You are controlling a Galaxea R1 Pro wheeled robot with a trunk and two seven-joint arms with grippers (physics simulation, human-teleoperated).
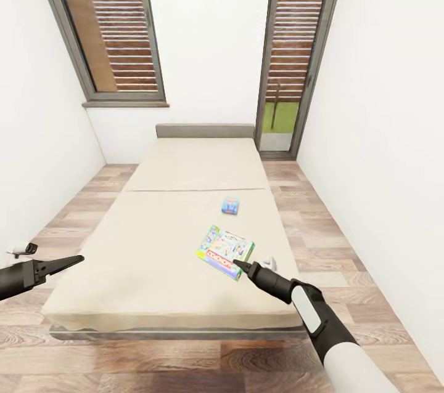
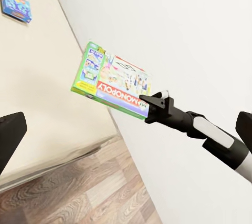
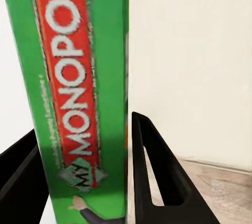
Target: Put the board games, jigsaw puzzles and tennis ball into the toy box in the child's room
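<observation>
Green Monopoly box (image 1: 225,251) sits between right tool's (image 1: 242,266) tips.

You see two tall grey-framed windows (image 1: 117,23) at the top, white walls (image 1: 382,103) at both sides, wood-plank floor (image 1: 216,362) below.

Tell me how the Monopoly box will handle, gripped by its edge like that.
The Monopoly box looks thin, flat and rigid, so it should stay stiff rather than sag. The right hand pinches only one corner edge, so the box may pivot or droop when swung. Its glossy printed face could slip between the fingers.
</observation>
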